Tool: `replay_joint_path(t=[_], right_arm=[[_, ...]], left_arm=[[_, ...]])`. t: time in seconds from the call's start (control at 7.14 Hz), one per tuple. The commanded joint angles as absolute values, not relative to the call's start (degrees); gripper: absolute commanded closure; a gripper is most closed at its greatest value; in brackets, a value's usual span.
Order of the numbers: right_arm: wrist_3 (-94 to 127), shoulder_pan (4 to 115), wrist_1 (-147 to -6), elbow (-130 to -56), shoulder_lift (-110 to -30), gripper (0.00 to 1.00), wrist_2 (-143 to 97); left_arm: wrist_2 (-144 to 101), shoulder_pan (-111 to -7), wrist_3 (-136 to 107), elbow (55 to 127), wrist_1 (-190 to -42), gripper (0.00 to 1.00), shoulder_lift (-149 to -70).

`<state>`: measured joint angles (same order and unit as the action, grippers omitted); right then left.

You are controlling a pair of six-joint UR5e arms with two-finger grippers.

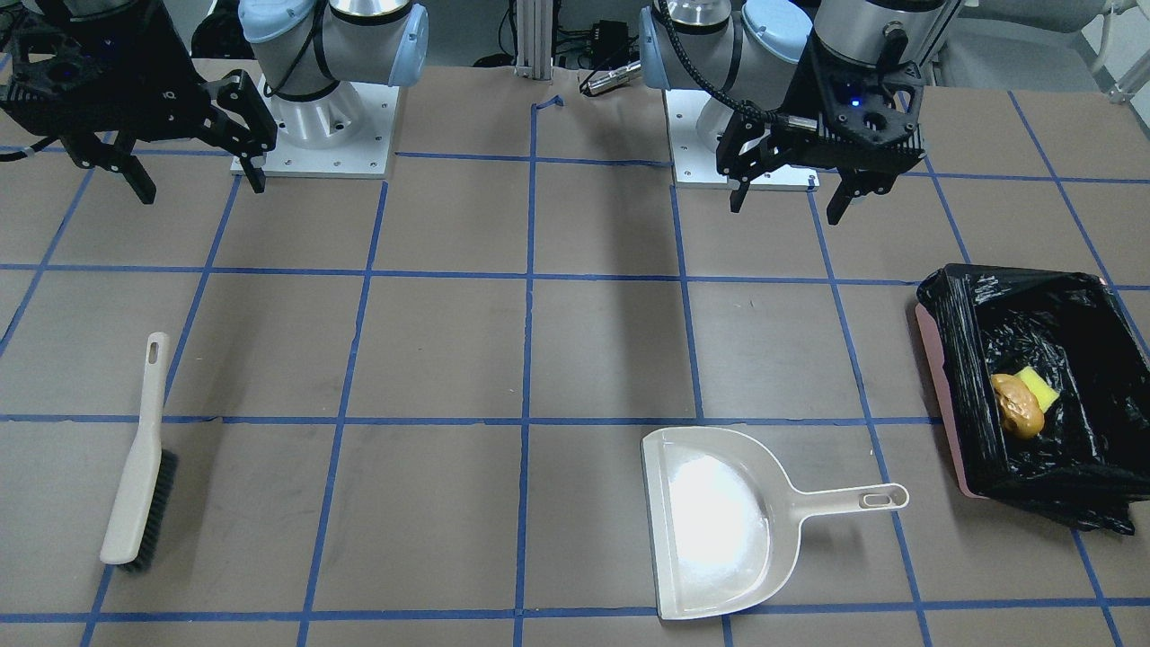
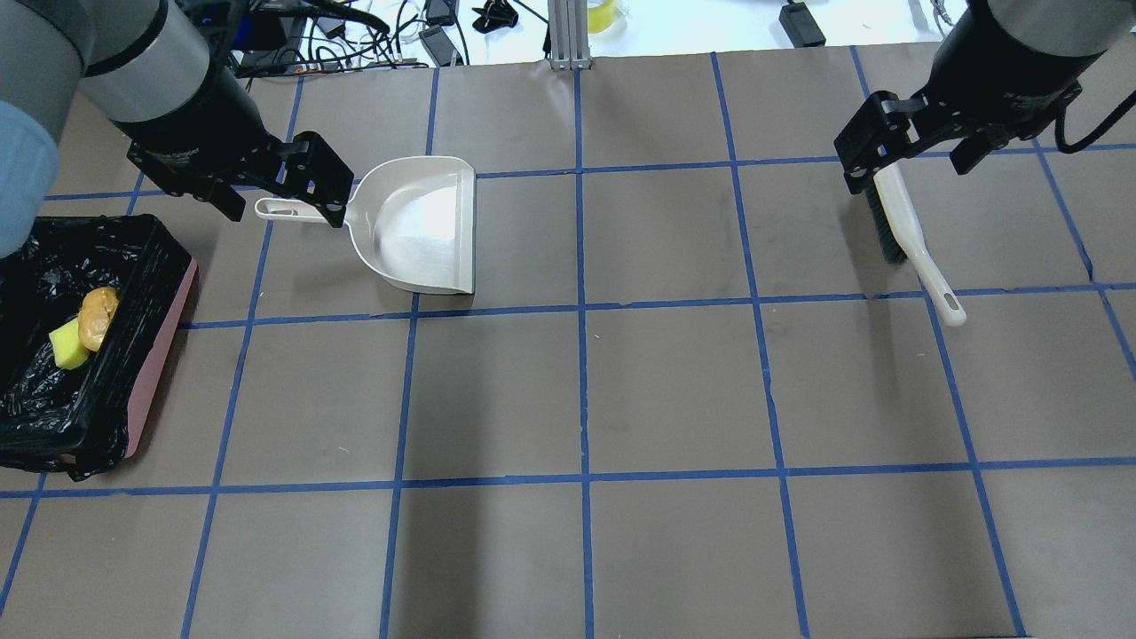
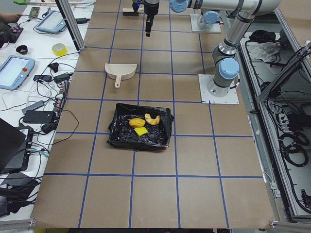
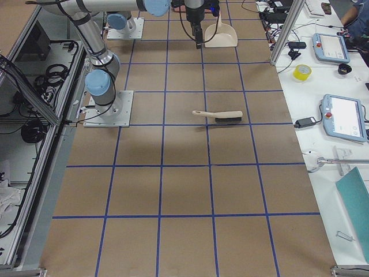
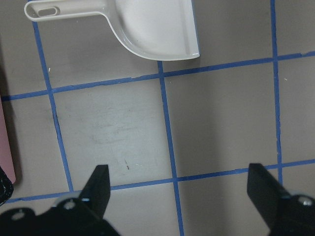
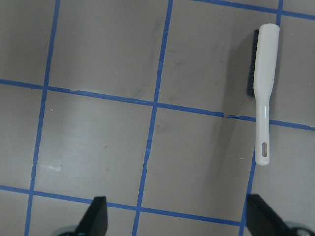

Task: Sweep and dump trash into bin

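Note:
The trash lies inside the bin (image 1: 952,314), a pink container lined with a black bag, at the table's end on my left. A yellow-brown lump (image 1: 1017,406) and a green-and-yellow sponge (image 1: 1040,386) show there. The exterior left view also shows the golden curved piece (image 3: 153,118). My left gripper (image 1: 791,193) is open and empty, raised above the table; in the overhead view it (image 2: 284,209) hangs over the dustpan's handle. My right gripper (image 1: 193,184) is open and empty, raised near the brush; the overhead view shows it (image 2: 919,164) over the brush's head.
A beige dustpan (image 1: 719,530) lies flat and empty beside the bin, handle toward it. A beige brush (image 1: 139,467) with dark bristles lies on my right side. Blue tape lines grid the brown table. The two arm bases stand at the robot's edge.

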<state>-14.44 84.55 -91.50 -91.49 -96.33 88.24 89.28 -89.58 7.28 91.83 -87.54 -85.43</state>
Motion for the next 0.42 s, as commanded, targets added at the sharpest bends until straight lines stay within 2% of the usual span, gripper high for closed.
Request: replay_joint_path(t=[0.0,0.28], right_arm=[[-14.4,84.6,-91.5,-91.5,-96.3,0.0,88.2],[-14.4,84.6,-91.5,-91.5,-96.3,0.0,88.2]], left_arm=[[89.2,-89.1,7.2,91.9,-87.5,0.0,-85.4],[89.2,-89.0,7.2,91.6,-87.5,0.0,-85.5]])
